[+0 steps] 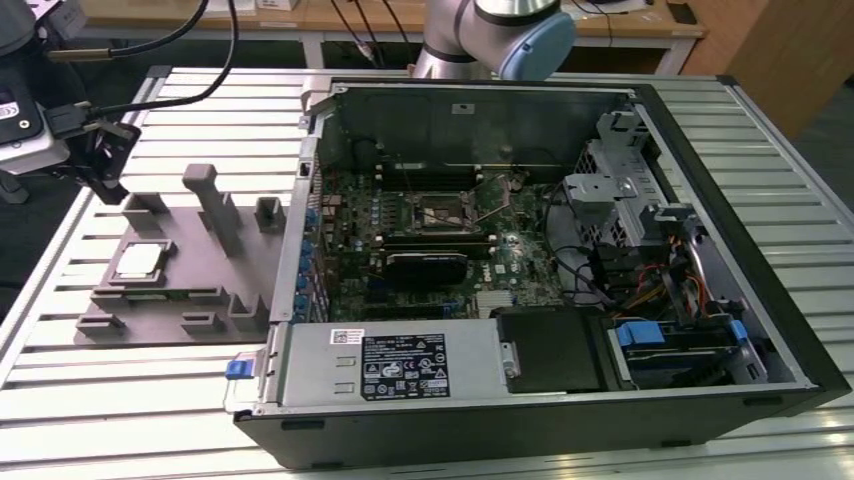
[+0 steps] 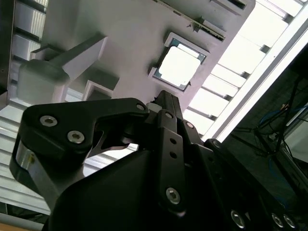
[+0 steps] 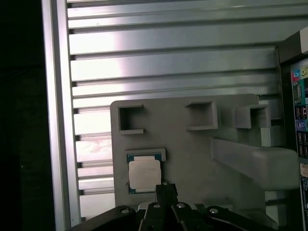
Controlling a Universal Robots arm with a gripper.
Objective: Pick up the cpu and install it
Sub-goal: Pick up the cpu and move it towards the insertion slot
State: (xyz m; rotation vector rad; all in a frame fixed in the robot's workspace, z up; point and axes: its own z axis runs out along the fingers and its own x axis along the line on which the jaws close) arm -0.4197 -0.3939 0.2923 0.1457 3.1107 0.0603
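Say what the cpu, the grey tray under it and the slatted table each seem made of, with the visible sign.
The cpu: likely metal on top, silvery-white and matte; its greenish rim looks like circuit board. The grey tray: probably plastic, dull, evenly grey, with blocky moulded pockets. The slatted table: apparently aluminium, bright sheen on ribbed profiles.

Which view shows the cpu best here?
The first wrist view: it looks straight down on the cpu, metal top and green rim distinct. The second wrist view shows it obliquely, top glare-washed. The exterior view shows it distant, in the grey fixture.
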